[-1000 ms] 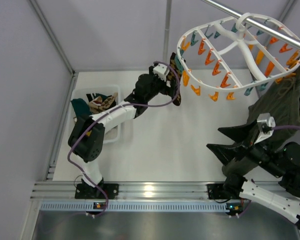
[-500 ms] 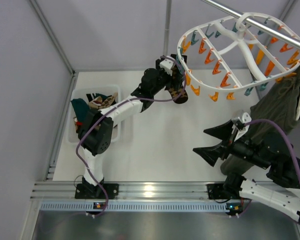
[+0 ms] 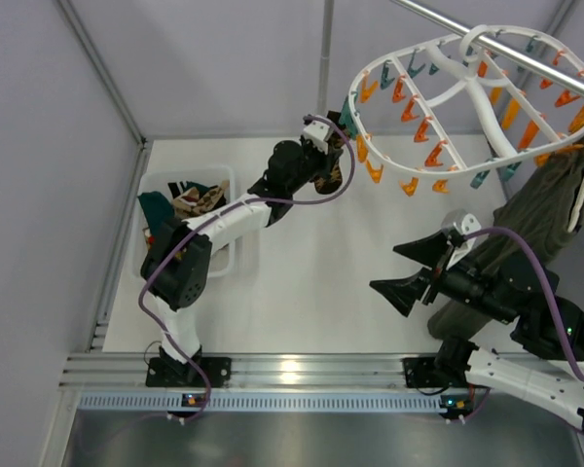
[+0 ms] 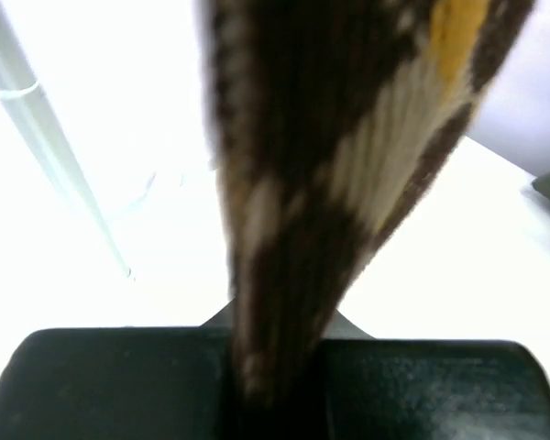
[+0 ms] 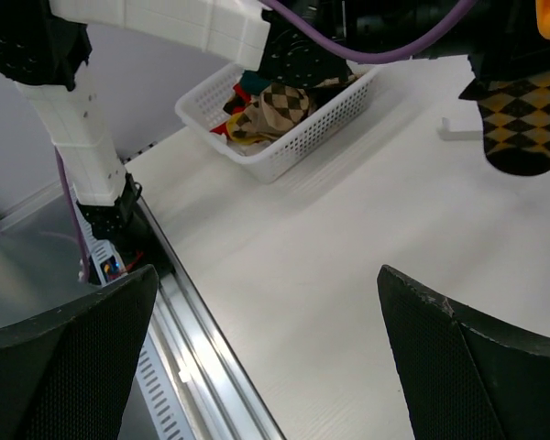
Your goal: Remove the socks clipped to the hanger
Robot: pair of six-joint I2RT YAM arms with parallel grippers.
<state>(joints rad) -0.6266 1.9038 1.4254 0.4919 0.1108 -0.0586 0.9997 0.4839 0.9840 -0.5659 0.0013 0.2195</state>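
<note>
A brown-and-yellow argyle sock [image 3: 331,178] hangs at the left edge of the white oval hanger [image 3: 489,102], which carries orange and teal clips. My left gripper [image 3: 318,161] is shut on this sock. In the left wrist view the sock [image 4: 348,165] runs down between the black jaws of the left gripper [image 4: 275,367]. The right wrist view shows the same sock [image 5: 521,119] dangling; whether a clip still holds it I cannot tell. My right gripper [image 3: 409,268] stands wide open above the table, with nothing between its fingers [image 5: 64,367].
A white basket [image 3: 190,176] at the left holds several socks, also visible in the right wrist view [image 5: 302,137]. A dark green garment [image 3: 535,224] hangs from the metal rail [image 3: 526,60] behind my right arm. The table's white top lies below the right gripper.
The left gripper went from open to shut on the argyle sock and drew slightly back left. The hanger swayed. The right arm moved left and lower over the table, still open.
</note>
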